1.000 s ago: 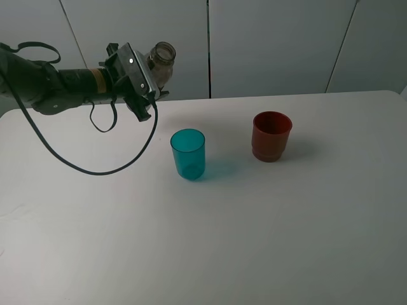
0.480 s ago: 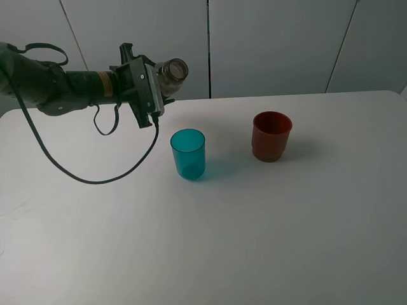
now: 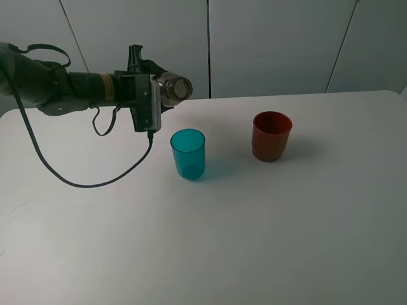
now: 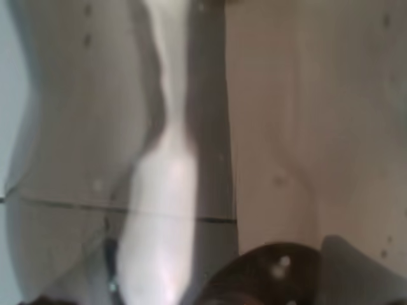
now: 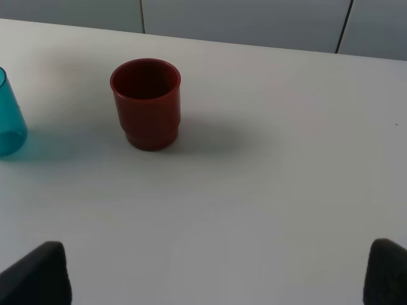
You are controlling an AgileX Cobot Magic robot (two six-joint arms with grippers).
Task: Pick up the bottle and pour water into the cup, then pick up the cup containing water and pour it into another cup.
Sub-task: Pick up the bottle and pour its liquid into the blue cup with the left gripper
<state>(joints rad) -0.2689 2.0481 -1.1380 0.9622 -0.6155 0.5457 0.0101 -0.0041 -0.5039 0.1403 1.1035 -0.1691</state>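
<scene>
My left gripper (image 3: 154, 100) is shut on the bottle (image 3: 173, 89), a clear smoky bottle held in the air and tipped almost level. Its open neck points right, above and just left of the cup (image 3: 188, 153), a teal tumbler standing upright on the table. I cannot make out any water. In the left wrist view the bottle (image 4: 191, 159) fills the picture as a blur. Another cup (image 3: 271, 135), dark red, stands upright to the right of the teal one. The right wrist view shows the red cup (image 5: 146, 103), the teal cup (image 5: 9, 121) at the edge, and my right gripper (image 5: 210, 283) open.
A black cable (image 3: 95, 181) loops down from the left arm and hangs over the white table (image 3: 254, 241). Grey wall panels stand behind the table's back edge.
The left arm has swung right toward the teal cup and rolled the bottle from a steep tilt to nearly level. Both cups have stayed put.
</scene>
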